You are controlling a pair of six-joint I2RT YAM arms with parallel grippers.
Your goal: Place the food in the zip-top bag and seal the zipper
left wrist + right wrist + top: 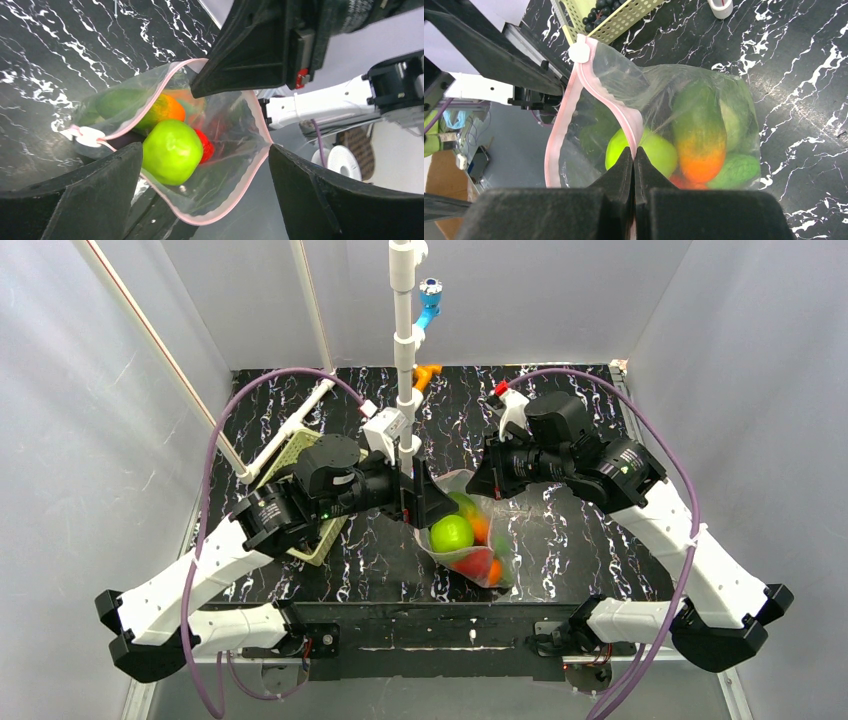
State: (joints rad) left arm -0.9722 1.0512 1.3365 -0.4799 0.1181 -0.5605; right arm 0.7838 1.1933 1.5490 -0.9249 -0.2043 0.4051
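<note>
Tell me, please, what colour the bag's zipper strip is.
The zipper is pink, clearest in the right wrist view.

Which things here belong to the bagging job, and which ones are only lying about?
Job: zip-top bag, its pink zipper, green round fruit, mango, right gripper pinching the zipper, left gripper open.
Lying about: pale green basket, white tape roll, small orange object at the back.

My right fingers are matt black plastic, faintly grainy. The zip-top bag is clear, crinkled, glossy film; its zipper a duller pink strip. The green round fruit looks smooth and shiny, the table polished black marble-look
</note>
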